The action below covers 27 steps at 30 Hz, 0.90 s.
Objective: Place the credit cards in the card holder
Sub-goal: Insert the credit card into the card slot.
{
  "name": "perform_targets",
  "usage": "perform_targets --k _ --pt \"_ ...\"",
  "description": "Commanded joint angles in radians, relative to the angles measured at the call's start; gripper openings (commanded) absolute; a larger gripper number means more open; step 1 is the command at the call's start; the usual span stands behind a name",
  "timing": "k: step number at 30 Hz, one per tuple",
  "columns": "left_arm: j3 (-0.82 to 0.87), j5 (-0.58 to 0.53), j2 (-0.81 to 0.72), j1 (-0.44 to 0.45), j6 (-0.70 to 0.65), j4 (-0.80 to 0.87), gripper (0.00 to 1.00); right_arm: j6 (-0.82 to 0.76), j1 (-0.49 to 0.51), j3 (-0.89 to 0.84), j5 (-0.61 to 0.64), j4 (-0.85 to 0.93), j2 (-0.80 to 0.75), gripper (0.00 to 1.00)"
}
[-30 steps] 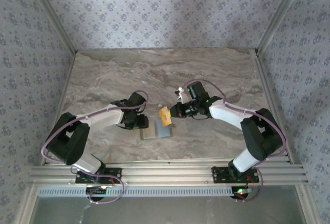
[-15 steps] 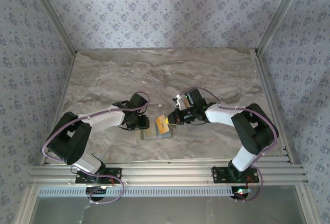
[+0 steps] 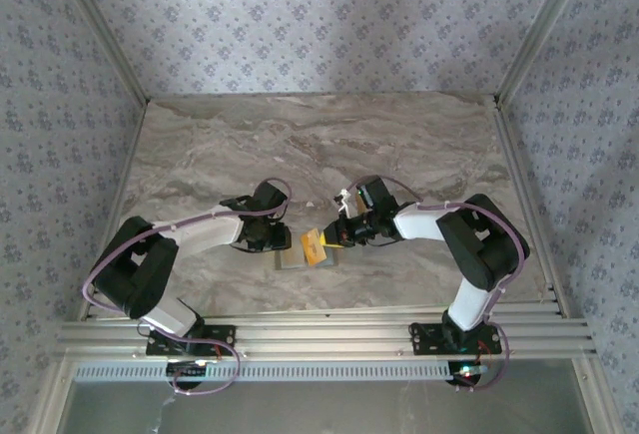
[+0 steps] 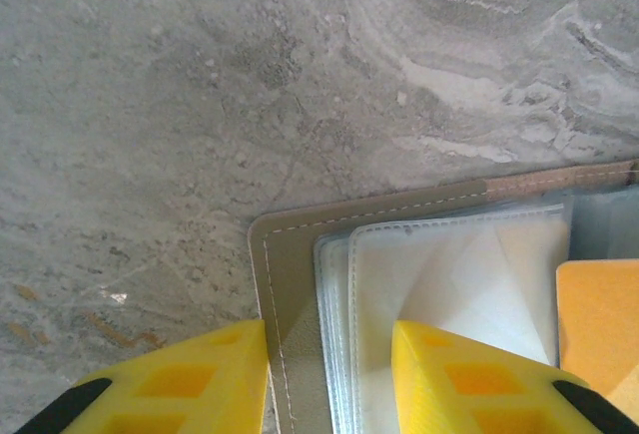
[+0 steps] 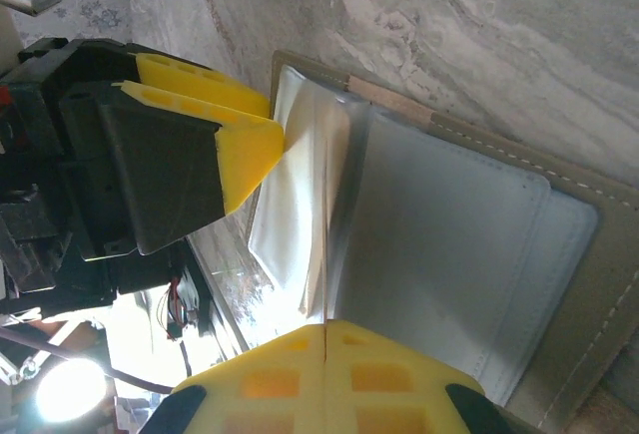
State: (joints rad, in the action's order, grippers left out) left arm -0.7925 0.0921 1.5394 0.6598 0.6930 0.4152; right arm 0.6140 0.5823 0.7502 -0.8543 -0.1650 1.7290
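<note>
The card holder (image 3: 292, 260) lies open on the marble table, its tan-gray cover (image 4: 290, 254) and pale clear sleeves (image 4: 449, 264) facing up. My left gripper (image 3: 274, 238) points down at its left edge with the jaws apart. One finger (image 4: 469, 374) presses on the top sleeve and the other (image 4: 170, 379) is just outside the cover's edge. My right gripper (image 3: 337, 235) is shut on a yellow-orange credit card (image 3: 314, 245). In the right wrist view the card (image 5: 325, 264) is edge-on over the holder's (image 5: 449, 224) sleeves. Its orange face (image 4: 599, 324) also reaches into the left wrist view.
Patterned walls close in the table (image 3: 319, 145) on three sides. An aluminium rail (image 3: 319, 334) runs along the near edge by the arm bases. Both arms meet over the holder near the front middle.
My right gripper has carried the card down and toward the front, over the holder. The left gripper's jaws have narrowed slightly over the holder's left edge.
</note>
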Motion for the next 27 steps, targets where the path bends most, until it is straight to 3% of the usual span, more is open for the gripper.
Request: perform_targets --k 1,27 --pt "0.021 -0.005 0.031 0.010 0.008 0.023 0.36 0.008 -0.004 -0.007 -0.026 0.000 0.019 0.00" --pt "0.026 0.000 0.027 0.018 0.020 0.024 0.35 0.057 0.013 0.034 0.056 -0.092 0.071 0.00"
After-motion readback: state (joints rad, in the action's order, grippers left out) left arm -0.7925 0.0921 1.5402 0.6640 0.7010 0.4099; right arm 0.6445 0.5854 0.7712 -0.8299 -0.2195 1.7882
